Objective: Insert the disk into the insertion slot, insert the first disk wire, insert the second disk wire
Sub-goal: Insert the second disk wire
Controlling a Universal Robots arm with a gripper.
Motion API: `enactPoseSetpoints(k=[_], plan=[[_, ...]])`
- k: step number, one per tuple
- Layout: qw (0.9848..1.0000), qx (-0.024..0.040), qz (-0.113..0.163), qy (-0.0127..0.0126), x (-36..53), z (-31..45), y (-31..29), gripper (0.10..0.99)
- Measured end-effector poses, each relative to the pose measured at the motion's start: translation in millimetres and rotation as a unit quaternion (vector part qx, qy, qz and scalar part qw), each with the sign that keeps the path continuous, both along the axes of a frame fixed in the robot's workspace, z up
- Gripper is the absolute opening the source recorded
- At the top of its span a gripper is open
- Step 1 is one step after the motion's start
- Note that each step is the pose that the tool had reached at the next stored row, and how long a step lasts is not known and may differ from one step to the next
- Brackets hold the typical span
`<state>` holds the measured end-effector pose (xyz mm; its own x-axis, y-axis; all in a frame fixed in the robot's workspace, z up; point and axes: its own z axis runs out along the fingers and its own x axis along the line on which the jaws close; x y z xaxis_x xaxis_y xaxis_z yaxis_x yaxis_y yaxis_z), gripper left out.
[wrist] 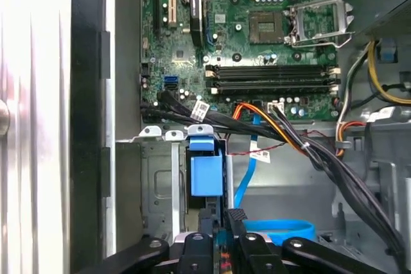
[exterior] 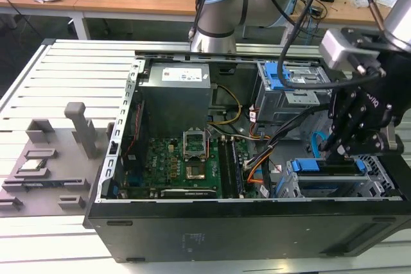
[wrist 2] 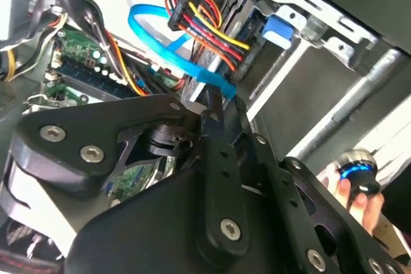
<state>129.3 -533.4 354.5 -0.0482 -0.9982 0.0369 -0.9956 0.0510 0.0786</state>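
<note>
i'm holding the gripper [exterior: 335, 149] low at the exterior view's right end of the open computer case [exterior: 192, 222], right at the insertion slot [exterior: 334, 187], because that is where the disk [exterior: 327, 166] is sitting, its blue carrier frame showing in the bay's mouth. in the second wrist view the fingers [wrist 2: 212, 117] are drawn narrow and are pinching what looks like the connector end of the flat blue wire [wrist 2: 173, 46], though i'm not certain it is that one and not the bundle beside it. i judge i'm working on a disk wire, with the disk already seated. the red, yellow and black power bundle [wrist 2: 205, 27] is crowding the same spot, and black cables [wrist: 257, 126] are crossing in front of the bay. the taller grey cage with its blue latch [exterior: 276, 76] is standing behind, clear of me. a person's hand [wrist 2: 359, 194] is waiting on a blue-lit knob outside the case.
</note>
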Motion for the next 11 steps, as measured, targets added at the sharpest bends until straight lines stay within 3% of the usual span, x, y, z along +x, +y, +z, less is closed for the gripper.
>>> enactPoseSetpoints(k=[3,5,6,11], plan=[[1.0000,0.0000,0.000,0.0000,0.0,13.0,3.7,0.220],[1.0000,-0.0001,0.000,0.0000,0.0,21.7,4.8,0.106],[1.0000,0.0001,0.000,0.0000,0.0,24.2,4.8,0.106],[1.0000,0.0001,0.000,0.0000,0.0,24.6,4.8,0.106]])
